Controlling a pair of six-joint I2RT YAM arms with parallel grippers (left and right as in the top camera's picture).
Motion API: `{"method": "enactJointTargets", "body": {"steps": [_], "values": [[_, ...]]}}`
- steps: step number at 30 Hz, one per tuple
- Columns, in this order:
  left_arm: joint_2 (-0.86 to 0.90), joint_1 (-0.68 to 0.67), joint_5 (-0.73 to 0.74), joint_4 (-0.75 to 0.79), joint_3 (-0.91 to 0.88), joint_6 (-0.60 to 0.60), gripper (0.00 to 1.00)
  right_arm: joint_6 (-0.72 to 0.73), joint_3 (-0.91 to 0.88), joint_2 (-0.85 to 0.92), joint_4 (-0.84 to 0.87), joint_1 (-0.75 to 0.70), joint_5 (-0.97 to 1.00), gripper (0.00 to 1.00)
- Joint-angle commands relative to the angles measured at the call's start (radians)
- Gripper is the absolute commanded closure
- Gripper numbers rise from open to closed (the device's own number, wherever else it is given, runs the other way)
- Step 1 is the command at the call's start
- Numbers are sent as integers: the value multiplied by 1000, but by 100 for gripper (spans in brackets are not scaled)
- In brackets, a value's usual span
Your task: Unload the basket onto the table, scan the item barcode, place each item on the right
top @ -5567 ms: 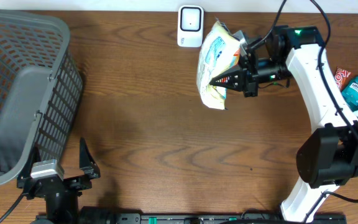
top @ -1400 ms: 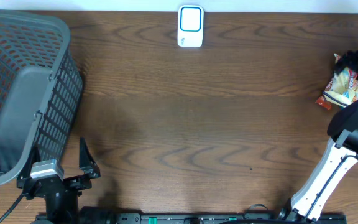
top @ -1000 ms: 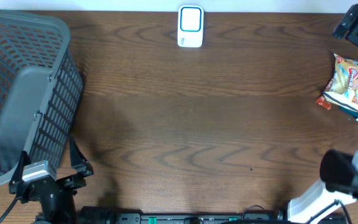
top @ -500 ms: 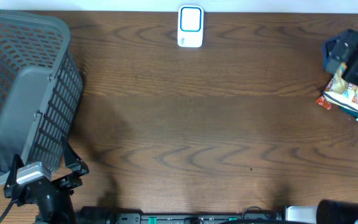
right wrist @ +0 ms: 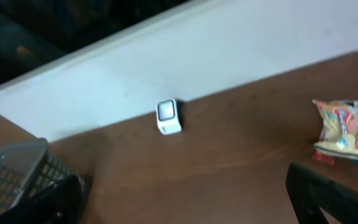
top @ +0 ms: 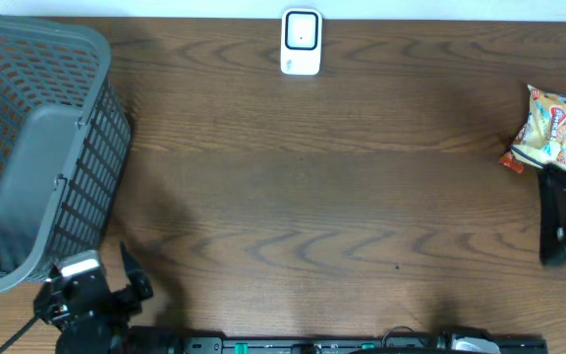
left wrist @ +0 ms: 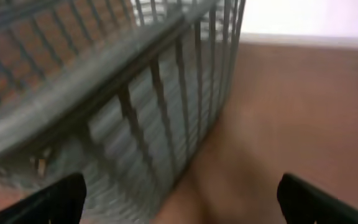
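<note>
Return step: holding nothing now, with left fingers [left wrist: 48, 199] and right fingers [right wrist: 334, 196] wide. Next, draw the right arm back to rest, away from the bag [top: 548, 128] on the surface [top: 312, 197] at far right, well apart from the scanner [top: 302, 41], where it has already been.

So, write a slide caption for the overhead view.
Wooden table with a grey basket at left, white scanner at the far edge, snack bag at right.

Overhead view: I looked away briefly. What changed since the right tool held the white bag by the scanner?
The right tool let go of the white bag, now lying at far right, and pulled back to the right edge of the table, open and empty. The left tool, also open, shifted slightly toward the near edge. The basket and scanner stayed put.
</note>
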Motion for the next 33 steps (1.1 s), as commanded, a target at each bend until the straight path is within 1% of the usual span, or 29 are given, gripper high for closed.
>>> {"method": "enactJointTargets", "body": {"steps": [1, 2, 13, 18, 21, 22, 23, 25, 27, 28, 30, 33], "values": [[-7, -6, -14, -157, 2, 11, 2, -40, 3, -47, -2, 6, 36, 1], [-7, -6, -14, -207, 2, 11, 2, -40, 3, -55, -2, 9, 34, 1], [-7, -6, -15, -200, 0, 11, 2, -35, -9, -70, 20, 11, 35, 1], [-7, -6, -14, -200, 0, 11, 2, -36, -124, -134, 139, 11, 35, 1], [-7, -6, -14, -200, 0, 11, 2, -35, -304, -222, 252, 11, 35, 1], [-7, -6, -14, -200, 0, 11, 2, -35, -410, -272, 307, 11, 35, 1], [-7, -6, -14, -200, 0, 11, 2, -35, -468, -299, 338, 11, 35, 1], [-7, -6, -14, -200, 0, 11, 2, -35, -644, -381, 434, 11, 35, 1], [-7, -6, -14, -200, 0, 11, 2, -36, -838, -473, 559, 11, 35, 1], [-7, -6, -15, -200, 0, 11, 2, -36, -896, -500, 602, 11, 36, 1], [-7, -6, -14, -200, 0, 11, 2, -36, -1156, -626, 825, 11, 57, 1], [-7, -6, -14, -200, 0, 11, 2, -36, -1416, -752, 1046, 11, 78, 1]]}}
